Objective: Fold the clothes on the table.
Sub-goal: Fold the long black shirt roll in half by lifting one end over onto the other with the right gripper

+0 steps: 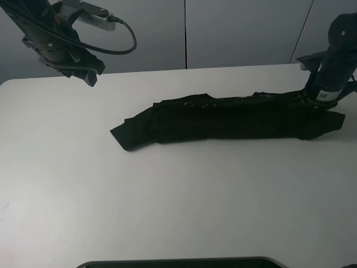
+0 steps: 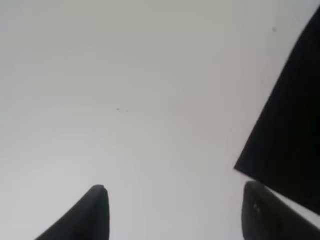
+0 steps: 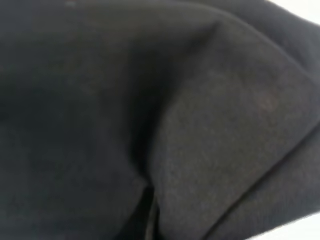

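Observation:
The clothes (image 1: 223, 120) are one black shirt folded into a long strip, lying across the middle right of the white table (image 1: 167, 195). A sleeve sticks out at the strip's left end. My right gripper (image 1: 318, 106) is down on the strip's right end, its fingers buried in the fabric. In the right wrist view the black cloth (image 3: 150, 100) fills the frame and gathers into a pinched crease. My left gripper (image 1: 89, 75) hangs open above the table's far left, apart from the shirt. Its open fingers (image 2: 97, 205) frame bare table, with a shirt corner (image 2: 290, 125) beside them.
A dark rounded object (image 1: 178, 262) pokes in at the table's front edge. Grey wall panels (image 1: 240, 28) stand behind the table's far edge. A black cable (image 1: 125, 33) loops off the left arm.

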Controlling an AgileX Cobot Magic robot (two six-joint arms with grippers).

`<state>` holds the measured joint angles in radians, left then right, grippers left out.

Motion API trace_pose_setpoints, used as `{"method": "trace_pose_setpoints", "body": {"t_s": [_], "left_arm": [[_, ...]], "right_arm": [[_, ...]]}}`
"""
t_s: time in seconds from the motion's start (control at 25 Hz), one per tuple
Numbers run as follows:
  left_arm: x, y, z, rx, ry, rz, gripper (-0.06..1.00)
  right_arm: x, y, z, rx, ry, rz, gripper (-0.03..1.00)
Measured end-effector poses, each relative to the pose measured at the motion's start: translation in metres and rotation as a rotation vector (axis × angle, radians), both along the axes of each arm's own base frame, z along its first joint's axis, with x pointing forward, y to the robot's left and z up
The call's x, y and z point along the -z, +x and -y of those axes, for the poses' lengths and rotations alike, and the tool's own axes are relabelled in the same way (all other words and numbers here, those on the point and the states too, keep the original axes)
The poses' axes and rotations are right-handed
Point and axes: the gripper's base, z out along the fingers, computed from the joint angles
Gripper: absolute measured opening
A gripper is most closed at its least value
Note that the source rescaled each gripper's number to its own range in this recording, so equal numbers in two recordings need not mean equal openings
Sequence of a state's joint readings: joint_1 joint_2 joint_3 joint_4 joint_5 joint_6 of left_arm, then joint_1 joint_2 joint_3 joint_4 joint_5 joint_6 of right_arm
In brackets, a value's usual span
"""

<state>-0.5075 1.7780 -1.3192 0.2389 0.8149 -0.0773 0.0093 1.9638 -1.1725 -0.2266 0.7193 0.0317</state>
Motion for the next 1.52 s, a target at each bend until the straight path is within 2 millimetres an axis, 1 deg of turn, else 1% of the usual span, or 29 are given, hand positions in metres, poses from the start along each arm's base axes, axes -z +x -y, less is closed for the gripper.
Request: {"method": "trace_pose_setpoints", "body": {"t_s": [0.04,0.12,0.16,0.24,0.32,0.4,0.48,0.64,0.76,0.88,1.0,1.12,1.24,1.36,1.4,1.44,1.48,1.52], "left_arm": [[0.0,0.0,0.0,0.002,0.001,0.0,0.76],[0.0,0.0,0.0,0.003,0.0,-0.001,0.76],[0.0,0.0,0.0,0.004,0.0,0.0,0.76],[0.0,0.0,0.001,0.005,-0.004,0.006,0.76],[0.0,0.001,0.001,0.006,-0.006,0.009,0.76],[0.0,0.001,0.001,0.007,-0.008,0.011,0.76],[0.0,0.001,0.001,0.007,-0.008,0.011,0.76],[0.0,0.001,0.001,0.005,-0.011,0.009,0.76],[0.0,0.001,0.001,0.006,-0.011,0.009,0.76],[0.0,0.001,0.001,0.006,-0.011,0.009,0.76],[0.0,0.001,0.001,0.005,-0.013,0.008,0.76],[0.0,0.001,0.001,0.01,-0.012,0.007,0.76],[-0.001,0.001,0.002,0.011,-0.017,0.012,0.76],[-0.001,0.001,0.002,0.015,-0.019,0.015,0.76],[-0.001,0.001,0.002,0.015,-0.019,0.015,0.76],[-0.001,0.001,0.002,0.015,-0.019,0.015,0.76],[-0.001,0.001,0.002,0.012,-0.022,0.014,0.76],[-0.001,0.001,0.002,0.012,-0.022,0.014,0.76]], "right_arm": [[-0.013,-0.001,-0.004,0.005,0.015,0.033,0.08],[-0.046,-0.007,-0.019,-0.016,0.071,0.106,0.08],[-0.06,-0.011,-0.03,-0.046,0.107,0.136,0.08],[-0.08,-0.019,-0.057,-0.097,0.216,0.173,0.08],[-0.093,-0.027,-0.088,-0.148,0.333,0.198,0.08],[-0.097,-0.032,-0.113,-0.188,0.422,0.202,0.08],[-0.095,-0.035,-0.133,-0.211,0.476,0.205,0.08],[-0.077,-0.036,-0.167,-0.235,0.531,0.188,0.08],[-0.059,-0.037,-0.192,-0.229,0.568,0.18,0.08],[-0.033,-0.035,-0.212,-0.199,0.588,0.172,0.08],[-0.007,-0.031,-0.226,-0.17,0.596,0.188,0.08],[0.01,-0.029,-0.234,-0.136,0.624,0.196,0.08],[0.017,-0.026,-0.237,-0.126,0.658,0.208,0.08],[0.015,-0.025,-0.24,-0.129,0.698,0.231,0.08],[0.014,-0.024,-0.241,-0.144,0.711,0.241,0.1],[0.013,-0.024,-0.243,-0.155,0.731,0.246,0.15],[0.012,-0.025,-0.245,-0.167,0.753,0.248,0.22],[0.01,-0.025,-0.247,-0.184,0.785,0.249,0.32]]}}
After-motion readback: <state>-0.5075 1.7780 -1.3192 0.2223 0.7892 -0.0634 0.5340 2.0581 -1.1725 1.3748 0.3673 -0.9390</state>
